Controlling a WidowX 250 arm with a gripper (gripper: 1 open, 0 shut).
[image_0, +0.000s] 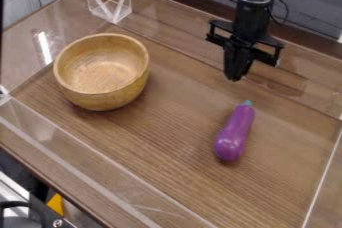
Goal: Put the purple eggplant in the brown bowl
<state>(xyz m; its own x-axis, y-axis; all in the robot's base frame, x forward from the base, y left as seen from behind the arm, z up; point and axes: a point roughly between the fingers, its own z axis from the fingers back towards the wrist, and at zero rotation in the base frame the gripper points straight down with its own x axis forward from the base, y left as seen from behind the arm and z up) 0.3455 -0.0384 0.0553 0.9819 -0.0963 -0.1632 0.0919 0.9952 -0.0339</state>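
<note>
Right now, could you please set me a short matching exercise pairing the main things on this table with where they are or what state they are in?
Things:
1. purple eggplant
2. brown bowl
3. gripper
4. clear plastic stand

Descriptions:
A. shut, pointing down, holding nothing
B. far left corner of the table
C. lying on the wood, right of centre
D. empty, on the left side

Pairs: 1-C, 2-D, 3-A, 4-B

The brown bowl [102, 70] sits toward the surface's [160, 137] left edge; the purple eggplant [235, 133] lies well apart, toward the right edge.
</note>
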